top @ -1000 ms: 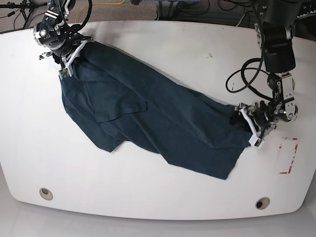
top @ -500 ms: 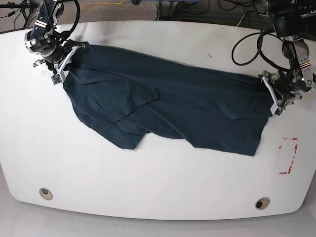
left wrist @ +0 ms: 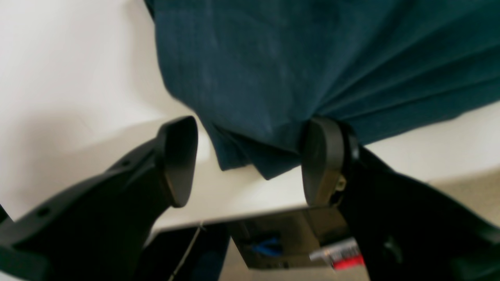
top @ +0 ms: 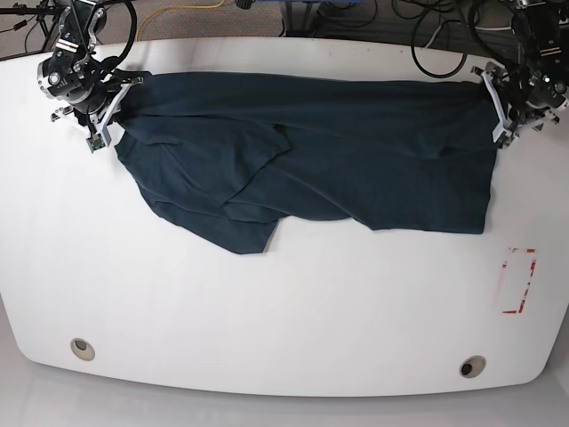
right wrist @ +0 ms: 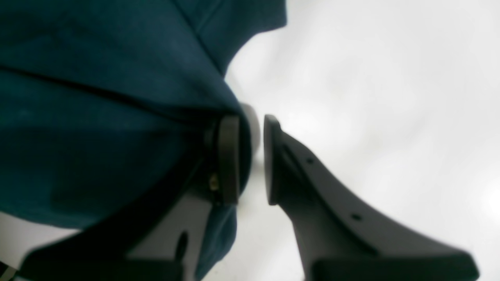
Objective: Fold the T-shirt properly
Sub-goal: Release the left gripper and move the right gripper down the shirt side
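The dark teal T-shirt (top: 356,151) lies stretched across the far part of the white table (top: 284,311), with a folded flap hanging toward the near left. In the base view my left gripper (top: 498,108) is at the shirt's far right corner. My right gripper (top: 105,117) is at its far left corner. In the left wrist view the left gripper (left wrist: 250,156) stands open. The T-shirt (left wrist: 254,58) bunches against one finger (left wrist: 320,164), with a gap to the other finger (left wrist: 177,160). My right gripper (right wrist: 252,156) is nearly closed, pinching the T-shirt (right wrist: 97,97) edge.
A red marked rectangle (top: 518,280) is on the table at the near right. Two round holes (top: 82,348) (top: 472,366) sit near the front edge. Cables and gear lie behind the far edge.
My left gripper has moved toward the far edge and farther from the right one. The shirt went with it, from a slack diagonal to a band stretched along the far side.
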Controlling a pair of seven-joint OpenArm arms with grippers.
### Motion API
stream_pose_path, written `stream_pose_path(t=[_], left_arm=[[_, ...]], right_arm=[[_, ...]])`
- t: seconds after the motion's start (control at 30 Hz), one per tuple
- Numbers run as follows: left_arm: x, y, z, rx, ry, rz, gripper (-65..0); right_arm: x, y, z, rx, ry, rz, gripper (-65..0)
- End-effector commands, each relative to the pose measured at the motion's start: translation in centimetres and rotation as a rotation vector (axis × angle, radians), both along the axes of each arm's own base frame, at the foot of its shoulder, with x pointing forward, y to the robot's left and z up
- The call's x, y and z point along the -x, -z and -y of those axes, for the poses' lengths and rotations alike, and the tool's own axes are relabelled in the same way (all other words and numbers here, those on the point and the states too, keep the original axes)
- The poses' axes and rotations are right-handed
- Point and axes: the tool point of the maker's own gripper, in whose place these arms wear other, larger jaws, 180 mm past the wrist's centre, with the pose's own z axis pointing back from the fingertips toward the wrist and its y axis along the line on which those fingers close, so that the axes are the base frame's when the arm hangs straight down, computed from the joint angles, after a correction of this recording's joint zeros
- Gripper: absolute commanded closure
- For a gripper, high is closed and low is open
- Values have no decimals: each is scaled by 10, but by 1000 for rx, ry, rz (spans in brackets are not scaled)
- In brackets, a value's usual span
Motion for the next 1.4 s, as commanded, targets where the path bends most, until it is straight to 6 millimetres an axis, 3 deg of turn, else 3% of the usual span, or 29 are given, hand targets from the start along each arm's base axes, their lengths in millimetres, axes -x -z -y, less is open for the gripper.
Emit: stream_pose_path(t=[0.0,0.13,0.4,0.47,0.63,1.03,1.2,1.37], left_arm=[[-1,-16,-15,-67,-1,22,-385],[5,-24,-21,-90,-12,30,-385],[1,-55,-35,-172,-39,77,-385],[-9,-65,-36,-188,-50,102,-385],[-23,-75,-34,-199,-85,124,-385],[-53,-97,-38,-212,-115,199,-385],[-81,-117,-37,-199,-129,293,-385],[-113,-131,-19,-127,-150,398,-385]], right_arm=[[-6,-10,9,34,1,25,-95],[-12,-21,6,48,-13,56,-95],[-30,-69,-1,145,-65,146,-95],[-39,-85,-2,173,-71,176,-95],[-54,-99,1,198,-52,198,-98],[-75,-105,-11,191,-84,215,-331],[-105,-102,-29,120,-90,256,-406],[-144,-94,-35,36,-62,298,-453]])
